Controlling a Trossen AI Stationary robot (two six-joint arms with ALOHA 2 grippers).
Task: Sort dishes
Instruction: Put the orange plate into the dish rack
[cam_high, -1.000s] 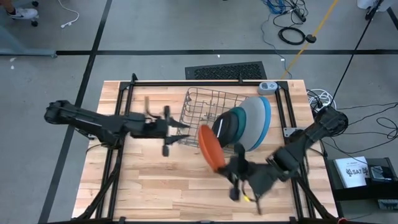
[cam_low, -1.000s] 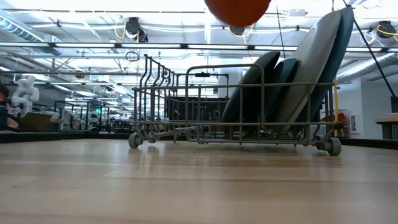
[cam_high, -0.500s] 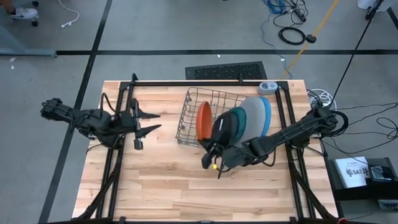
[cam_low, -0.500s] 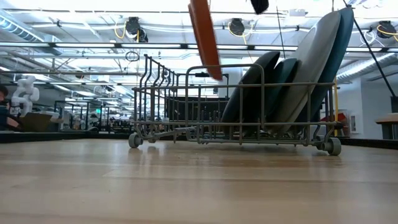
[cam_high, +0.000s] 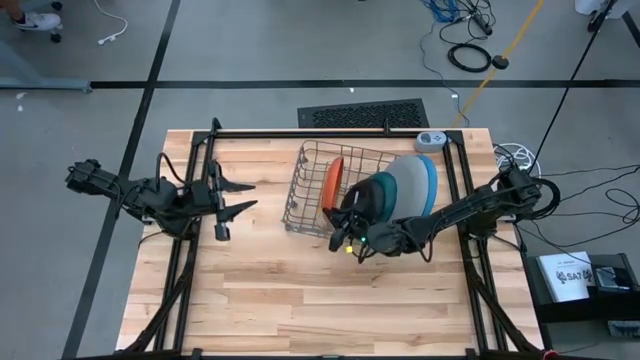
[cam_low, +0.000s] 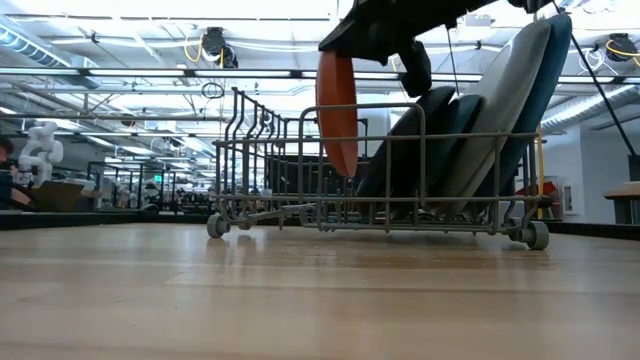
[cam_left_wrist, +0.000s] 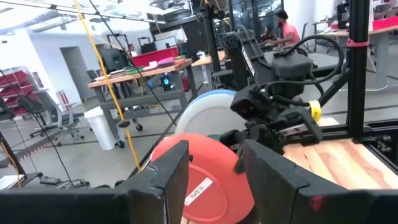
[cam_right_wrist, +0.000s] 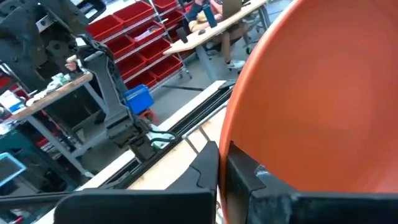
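- R gripper (cam_high: 345, 228) at rack's (cam_high: 312, 160) near edge; fingers clamped on rim of orange plate (cam_high: 332, 182); in R wrist view plate (cam_right_wrist: 323, 99) fills right part of frame w/ fingers (cam_right_wrist: 205, 165) pinched on its edge
- orange plate stands upright on edge, lowered into rack (cam_low: 300, 215) slots, just beside black plate (cam_high: 358, 200); low view shows plate (cam_low: 338, 112) hanging from gripper above, lower part inside the wire frame; can't tell if it touches rack floor
- other plates lean in a row at rack's right end: black, teal (cam_high: 380, 195), grey (cam_high: 405, 190), blue (cam_high: 428, 185)
- L gripper (cam_high: 238, 196) well apart from rack, over table's (cam_high: 270, 290) left part; fingers spread, holding nothing; its wrist view looks at orange plate (cam_left_wrist: 205, 180) across the gap
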